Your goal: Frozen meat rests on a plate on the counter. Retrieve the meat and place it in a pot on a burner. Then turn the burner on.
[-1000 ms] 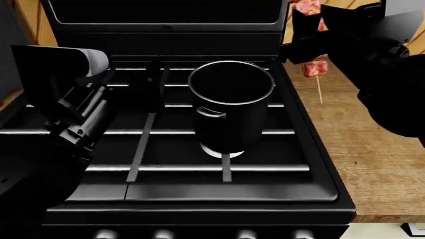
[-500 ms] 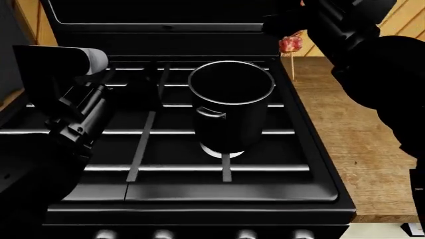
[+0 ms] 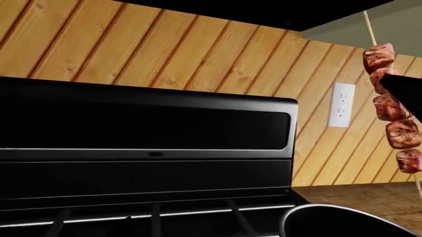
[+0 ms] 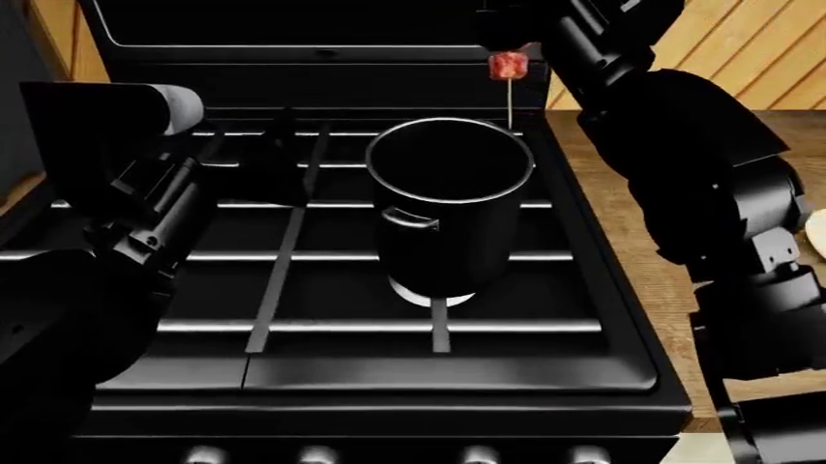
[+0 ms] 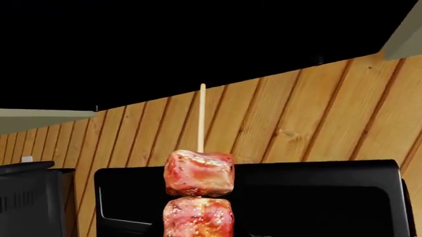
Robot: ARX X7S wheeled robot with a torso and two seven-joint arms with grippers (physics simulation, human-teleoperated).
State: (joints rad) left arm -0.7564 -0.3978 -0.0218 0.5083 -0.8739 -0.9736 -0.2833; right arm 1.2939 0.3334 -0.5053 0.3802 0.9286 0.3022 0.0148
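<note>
Your right pincer [image 4: 516, 29] is clamped on the meat [image 4: 506, 66], which hangs upright just past the pot's [image 4: 450, 208] rim at twelve o'clock. The pot stands on the stove grate [image 4: 278, 280]. Your left pincer [image 4: 278, 159], at nine o'clock, is too dark to judge. Wooden countertop [image 4: 620, 208] lies at three o'clock.

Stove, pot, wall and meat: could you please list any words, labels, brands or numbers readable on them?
None can be read: the stove, pot, meat and plank wall bear no lettering.
The small oval badge on the stove's back panel is too small to read.
</note>
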